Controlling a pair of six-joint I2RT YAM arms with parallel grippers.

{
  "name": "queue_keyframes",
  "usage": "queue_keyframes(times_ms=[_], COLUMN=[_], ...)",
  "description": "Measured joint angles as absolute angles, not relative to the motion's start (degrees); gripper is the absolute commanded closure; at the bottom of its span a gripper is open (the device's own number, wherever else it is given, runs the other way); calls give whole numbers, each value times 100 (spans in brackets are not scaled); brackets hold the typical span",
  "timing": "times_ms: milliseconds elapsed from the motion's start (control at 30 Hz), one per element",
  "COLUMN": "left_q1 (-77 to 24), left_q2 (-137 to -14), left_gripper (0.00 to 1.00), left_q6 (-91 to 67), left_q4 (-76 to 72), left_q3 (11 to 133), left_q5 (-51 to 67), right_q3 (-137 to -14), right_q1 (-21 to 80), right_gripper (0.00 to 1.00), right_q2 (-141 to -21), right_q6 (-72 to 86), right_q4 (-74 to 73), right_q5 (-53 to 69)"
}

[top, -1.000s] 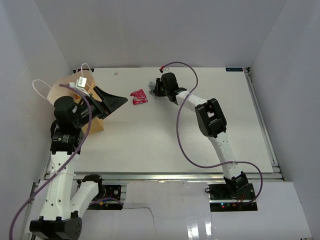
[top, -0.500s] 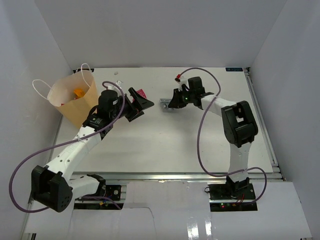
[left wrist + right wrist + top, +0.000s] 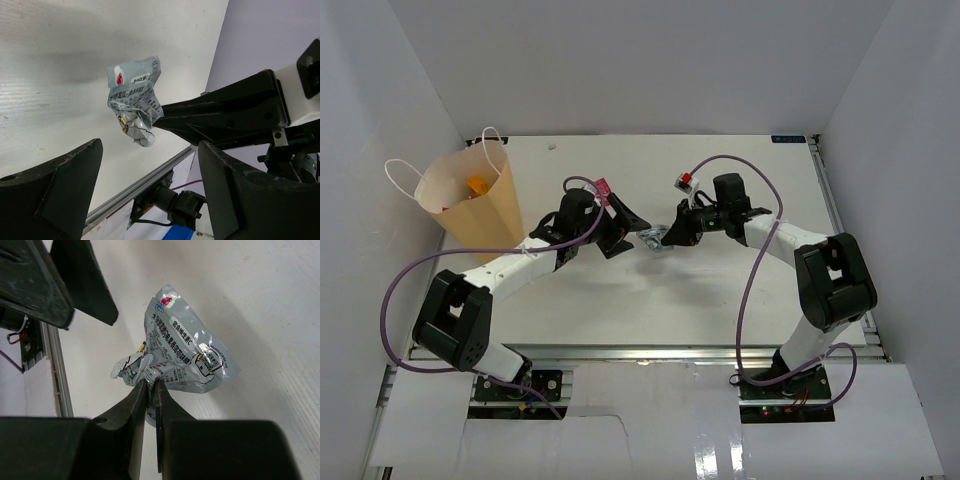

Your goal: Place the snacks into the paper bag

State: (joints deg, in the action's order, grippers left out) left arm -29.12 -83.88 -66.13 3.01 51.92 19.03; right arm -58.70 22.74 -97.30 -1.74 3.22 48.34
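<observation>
White desk (image 3: pixel 620 300), centre frame: right gripper (image 3: pixel 149 387) pinches a grey packet (image 3: pixel 185 355), seemingly offering it to the wide-open left gripper (image 3: pixel 628 230).

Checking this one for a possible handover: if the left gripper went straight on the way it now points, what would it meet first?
Most likely the grey snack packet, pinched by the right gripper. It hangs just ahead of the left gripper, in line with the gap between its open fingers. Exact depth is unclear.

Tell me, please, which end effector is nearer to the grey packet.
Right. The right end effector grips the grey packet by its crumpled edge; the left end effector faces it, open, without touching.
</observation>
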Motion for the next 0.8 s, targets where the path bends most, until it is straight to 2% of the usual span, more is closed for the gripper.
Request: queue_keyframes(times_ms=[300,367,533,600,667,733,800], left_q1=[-3118,-3159,-3242,-3258,-3275,-3277,-3284], left_q2=[-8444,-8444,-8407,-8326,-8195,-8038,-7874], left_gripper=[24,35,49,58,68,74,81], left_q6=[-6676,-6692,-6692,-6705,-6700,-6698,-6681], left_q4=[174,204,196,187,196,231,266], left_q3=[5133,5100,5083,5024,4956,4899,4858], left_q5=[1903,1883,1870,1831,1787,1734,1691], right_q3=[-5717,-5699,-5537,-5494,-5459,-5457,-5457], right_q1=[2351,2408,2495,2515,2550,2574,2596], right_gripper=[92,92,92,92,90,89,82], right_q2=[-9205,-9113,-9008,-9000,-8986,-8962,-8923], right_q6=[64,158,443,523,582,613,657], right_q4=[495,550,703,727,753,770,810], right_q5=[5225,5308,5374,5395,5417,5433,5461])
